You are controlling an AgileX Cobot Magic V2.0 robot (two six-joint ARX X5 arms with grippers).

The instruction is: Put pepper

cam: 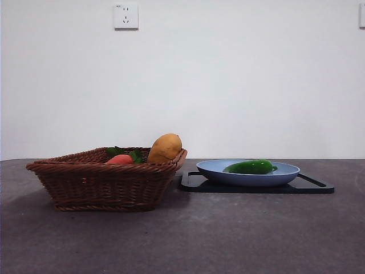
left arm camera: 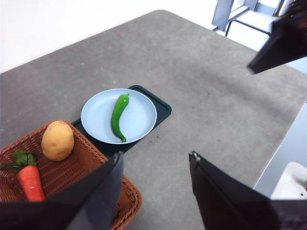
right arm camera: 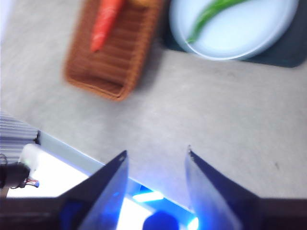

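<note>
Pepper (cam: 250,167) lying lengthwise across blue plate (cam: 285,174), both pincers spread, holding nothing

Basket (cam: 102,182): brown and woven, on the left side of the surface.
Potato (cam: 165,148): tan, in the basket, leaning on its right edge.
Carrot (cam: 120,159): red-orange with green leaves, lying in the basket left of the potato.
Plate (cam: 217,169): light blue and round, right of the basket.
Tray (cam: 311,186): black and flat, under the plate.
Surface (cam: 228,234): dark grey.
Wall socket (cam: 126,16): white, high on the far wall.
</note>
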